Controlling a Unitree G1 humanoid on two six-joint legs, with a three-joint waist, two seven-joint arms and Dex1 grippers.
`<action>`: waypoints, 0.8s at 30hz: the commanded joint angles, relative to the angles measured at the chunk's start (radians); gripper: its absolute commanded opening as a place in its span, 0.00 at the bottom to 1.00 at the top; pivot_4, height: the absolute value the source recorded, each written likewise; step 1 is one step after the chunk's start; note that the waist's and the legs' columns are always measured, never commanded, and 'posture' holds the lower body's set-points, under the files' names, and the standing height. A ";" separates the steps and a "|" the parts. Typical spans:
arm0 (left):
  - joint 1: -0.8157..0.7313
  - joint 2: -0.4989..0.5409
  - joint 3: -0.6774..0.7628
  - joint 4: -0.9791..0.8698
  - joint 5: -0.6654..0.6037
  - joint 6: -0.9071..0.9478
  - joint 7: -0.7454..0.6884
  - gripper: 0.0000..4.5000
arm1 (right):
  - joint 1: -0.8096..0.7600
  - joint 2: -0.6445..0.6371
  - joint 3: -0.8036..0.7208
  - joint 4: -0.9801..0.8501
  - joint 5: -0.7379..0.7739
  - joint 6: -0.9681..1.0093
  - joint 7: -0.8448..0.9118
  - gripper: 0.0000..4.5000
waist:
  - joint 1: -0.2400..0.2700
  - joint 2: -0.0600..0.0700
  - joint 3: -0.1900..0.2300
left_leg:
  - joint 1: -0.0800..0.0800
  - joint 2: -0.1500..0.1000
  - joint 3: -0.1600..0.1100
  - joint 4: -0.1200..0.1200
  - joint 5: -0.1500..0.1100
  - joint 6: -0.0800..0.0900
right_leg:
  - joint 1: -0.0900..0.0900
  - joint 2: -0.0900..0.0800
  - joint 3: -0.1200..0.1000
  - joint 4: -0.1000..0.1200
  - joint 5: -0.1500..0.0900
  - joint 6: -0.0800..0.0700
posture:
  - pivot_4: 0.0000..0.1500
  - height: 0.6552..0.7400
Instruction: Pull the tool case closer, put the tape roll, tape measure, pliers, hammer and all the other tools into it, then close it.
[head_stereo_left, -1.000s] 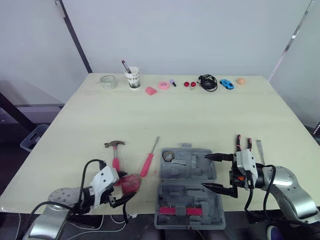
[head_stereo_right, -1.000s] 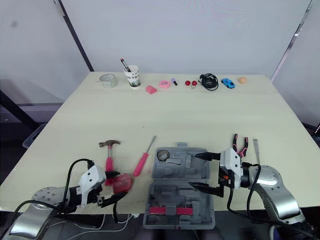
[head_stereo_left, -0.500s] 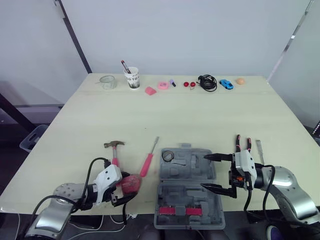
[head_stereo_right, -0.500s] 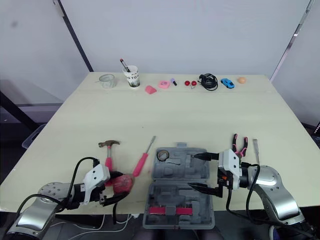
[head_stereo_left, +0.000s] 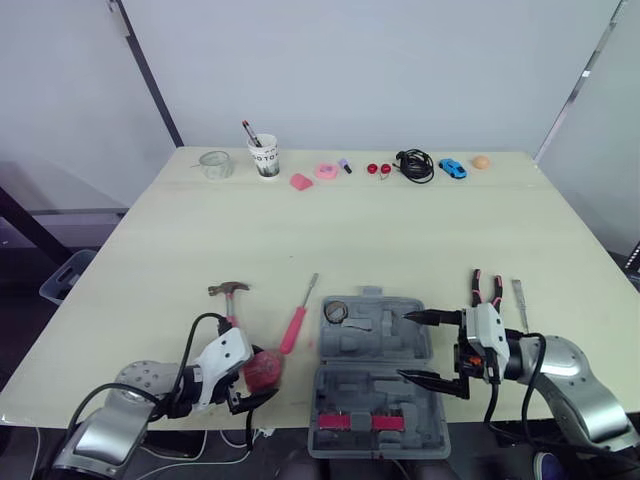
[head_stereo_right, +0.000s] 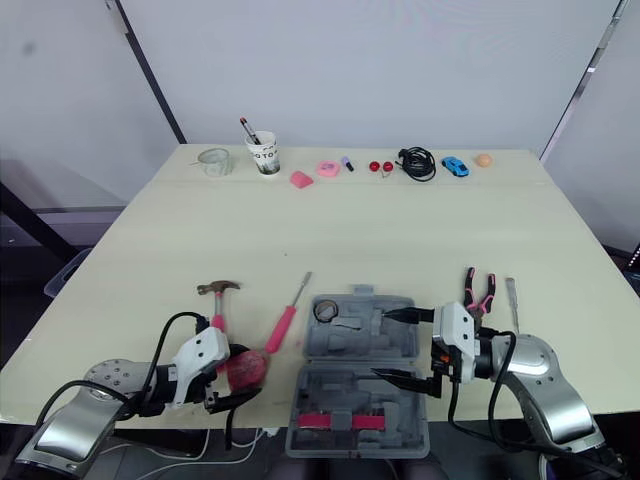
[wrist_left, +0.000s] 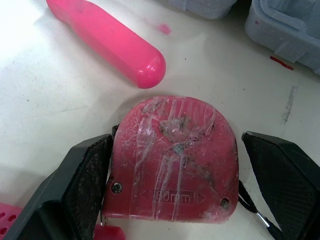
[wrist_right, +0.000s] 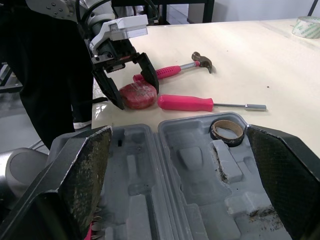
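Observation:
The grey tool case (head_stereo_left: 372, 345) lies open at the table's near edge, with the tape roll (head_stereo_left: 336, 311) in its far left pocket. To its left, the red tape measure (wrist_left: 172, 160) rests on the table. My left gripper (head_stereo_left: 258, 375) is open with one finger on each side of it. My right gripper (head_stereo_left: 432, 347) hangs open over the case's right side. The pink-handled hammer (head_stereo_left: 231, 300) and pink screwdriver (head_stereo_left: 297, 322) lie just beyond the tape measure. The pliers (head_stereo_left: 486, 290) and a thin metal tool (head_stereo_left: 520, 293) lie right of the case.
Along the far edge stand a roll of clear tape, a paper cup with pens (head_stereo_left: 264, 156), small pink and red items, a black cable (head_stereo_left: 415, 164), a blue toy car (head_stereo_left: 453, 168) and an orange ball (head_stereo_left: 481, 161). A pink strip (head_stereo_left: 370, 421) sits in the case's near half.
My left gripper has slid a little forward, further around the tape measure. My right gripper has drifted slightly left over the case. The tools have not moved.

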 joint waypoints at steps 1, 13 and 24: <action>0.000 0.004 -0.012 -0.013 0.007 0.003 0.005 0.98 | -0.002 -0.003 -0.006 -0.028 0.010 -0.010 -0.003 1.00 | 0.000 0.000 0.000 | 0.000 0.000 0.000 0.000 0.000 0.000 | 0.000 0.000 0.000 0.000 0.000 0.000 | 1.00 1.00; -0.032 0.001 -0.016 0.008 0.005 0.006 0.002 0.68 | -0.023 -0.006 -0.005 -0.044 0.025 0.012 -0.003 1.00 | 0.000 0.000 0.000 | 0.000 0.000 0.000 0.000 0.000 0.000 | 0.000 0.000 0.000 0.000 0.000 0.000 | 1.00 1.00; -0.080 0.062 0.017 0.042 -0.040 -0.075 -0.111 0.68 | -0.029 -0.030 -0.012 -0.043 0.097 0.037 0.083 1.00 | 0.001 0.000 0.000 | 0.000 0.000 0.000 0.000 0.000 0.000 | 0.000 0.000 0.000 0.000 0.000 0.000 | 1.00 1.00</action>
